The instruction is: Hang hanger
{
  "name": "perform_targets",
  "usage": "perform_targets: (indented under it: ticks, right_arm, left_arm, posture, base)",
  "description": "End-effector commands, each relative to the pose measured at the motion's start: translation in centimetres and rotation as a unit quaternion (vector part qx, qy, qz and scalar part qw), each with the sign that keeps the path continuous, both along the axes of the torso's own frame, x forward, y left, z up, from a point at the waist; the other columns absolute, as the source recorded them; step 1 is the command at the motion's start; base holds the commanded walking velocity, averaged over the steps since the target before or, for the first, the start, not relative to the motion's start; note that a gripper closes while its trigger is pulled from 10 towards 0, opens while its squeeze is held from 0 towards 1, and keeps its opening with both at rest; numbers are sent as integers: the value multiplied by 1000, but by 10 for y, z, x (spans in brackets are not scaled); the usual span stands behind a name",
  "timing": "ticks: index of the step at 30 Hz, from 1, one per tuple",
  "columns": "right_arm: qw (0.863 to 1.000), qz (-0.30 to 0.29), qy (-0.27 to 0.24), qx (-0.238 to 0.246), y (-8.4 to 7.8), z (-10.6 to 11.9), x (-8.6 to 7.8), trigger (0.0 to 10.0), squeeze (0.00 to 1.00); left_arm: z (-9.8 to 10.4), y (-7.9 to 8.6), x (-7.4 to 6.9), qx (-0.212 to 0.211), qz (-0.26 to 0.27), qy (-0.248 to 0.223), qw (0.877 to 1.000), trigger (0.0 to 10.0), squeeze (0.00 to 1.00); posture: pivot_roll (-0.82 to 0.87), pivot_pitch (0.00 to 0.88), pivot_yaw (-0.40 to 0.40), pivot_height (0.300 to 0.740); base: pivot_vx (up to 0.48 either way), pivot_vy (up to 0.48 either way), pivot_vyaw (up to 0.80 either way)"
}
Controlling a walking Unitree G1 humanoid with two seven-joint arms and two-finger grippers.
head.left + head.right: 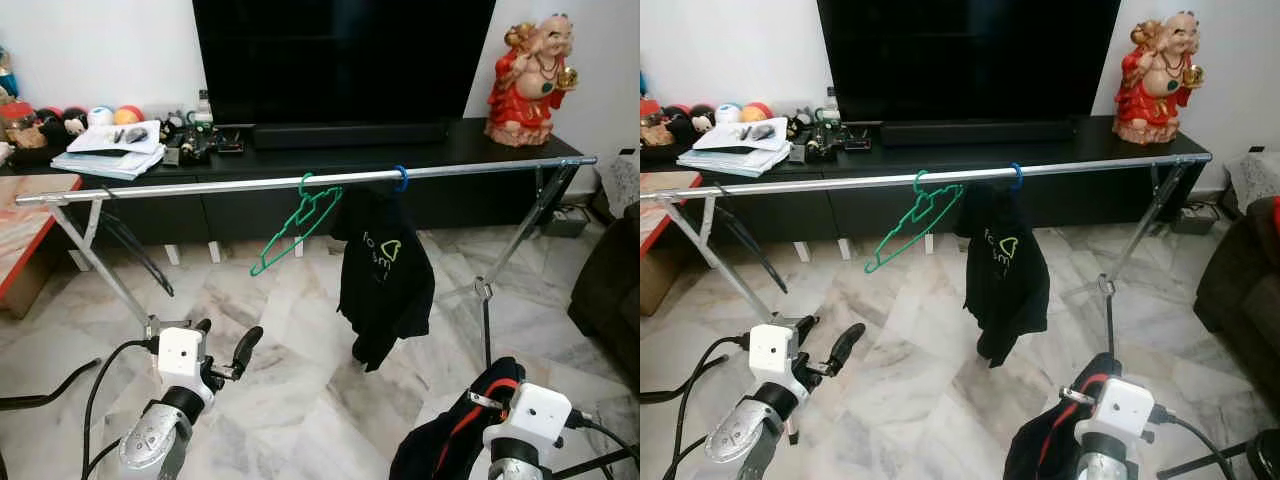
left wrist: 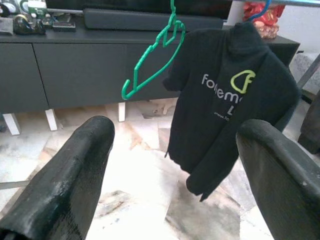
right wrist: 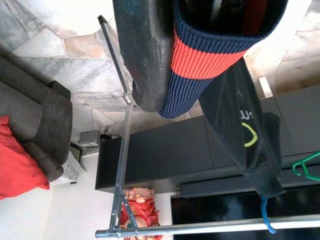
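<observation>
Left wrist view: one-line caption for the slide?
Open left tool faces an empty green hanger and a black polo shirt hanging on the rail.

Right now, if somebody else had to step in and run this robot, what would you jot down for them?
Left claw: open, low over the marble floor, holding nothing.
Right claw: shut on a dark navy garment with a red stripe, held low.
On the silver metal clothes rail: an empty green plastic hanger, tilted, and a black logo shirt on a blue hanger.
Done: one shirt hung.
Left: get the held garment up onto the rail.
</observation>
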State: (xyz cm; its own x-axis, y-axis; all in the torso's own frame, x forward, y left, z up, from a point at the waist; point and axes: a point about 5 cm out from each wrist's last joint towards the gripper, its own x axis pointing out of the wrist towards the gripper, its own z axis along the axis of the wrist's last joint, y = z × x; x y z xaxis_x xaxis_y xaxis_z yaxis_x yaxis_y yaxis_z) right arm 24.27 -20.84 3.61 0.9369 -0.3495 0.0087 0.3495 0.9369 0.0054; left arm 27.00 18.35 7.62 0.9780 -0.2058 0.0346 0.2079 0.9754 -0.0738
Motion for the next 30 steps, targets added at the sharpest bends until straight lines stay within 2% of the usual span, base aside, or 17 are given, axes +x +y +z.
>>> perform_targets:
  ticks: [1,30]
  right_arm:
    - [1000,-1,-11,-3,1,6,3,10000,0]
    - [1000,-8,8,11,1,5,4,10000,0]
  left_arm:
    - [1,0,1,0,-2,-3,1000,10000,0]
    - [6,-2,4,-4,1,-9,1000,10000,0]
  posture:
    - [94,0,8,740]
    - [108,4,0,740]
  base:
    - [289,0,0]
    - [302,0,0]
